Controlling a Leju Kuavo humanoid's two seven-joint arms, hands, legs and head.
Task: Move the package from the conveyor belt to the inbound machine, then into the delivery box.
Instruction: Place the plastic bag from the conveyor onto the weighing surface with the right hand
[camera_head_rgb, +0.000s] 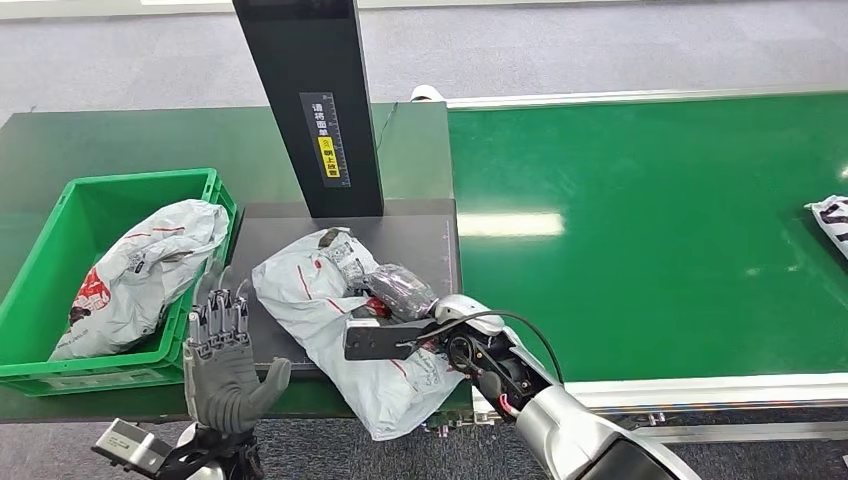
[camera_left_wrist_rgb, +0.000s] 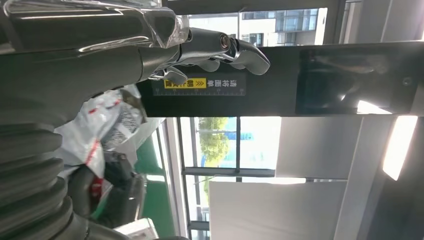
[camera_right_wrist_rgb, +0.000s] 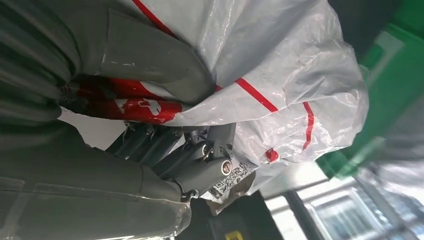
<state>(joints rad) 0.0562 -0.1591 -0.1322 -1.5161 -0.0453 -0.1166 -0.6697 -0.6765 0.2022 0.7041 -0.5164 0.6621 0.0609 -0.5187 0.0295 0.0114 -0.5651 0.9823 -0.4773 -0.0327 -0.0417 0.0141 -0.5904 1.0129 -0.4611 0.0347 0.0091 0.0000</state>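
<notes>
A white plastic package (camera_head_rgb: 312, 300) with red stripes lies on the dark plate of the inbound machine (camera_head_rgb: 425, 235), its near end hanging over the front edge. My right hand (camera_head_rgb: 400, 292) lies on its middle and grips it; in the right wrist view the thumb and fingers (camera_right_wrist_rgb: 192, 162) clamp the wrinkled package (camera_right_wrist_rgb: 295, 75). My left hand (camera_head_rgb: 222, 358) is raised, fingers apart and pointing up, holding nothing, just off the green delivery box (camera_head_rgb: 70, 378) and left of the package. The left wrist view shows the left hand (camera_left_wrist_rgb: 150, 45) before the machine's black column, with the package (camera_left_wrist_rgb: 102, 125) beyond it.
The delivery box holds another white package (camera_head_rgb: 140, 268). The machine's black column (camera_head_rgb: 310, 100) rises behind the plate. The green conveyor belt (camera_head_rgb: 650, 230) stretches to the right, with one more package (camera_head_rgb: 832, 218) at its far right edge. Its metal rail (camera_head_rgb: 720, 390) runs along the front.
</notes>
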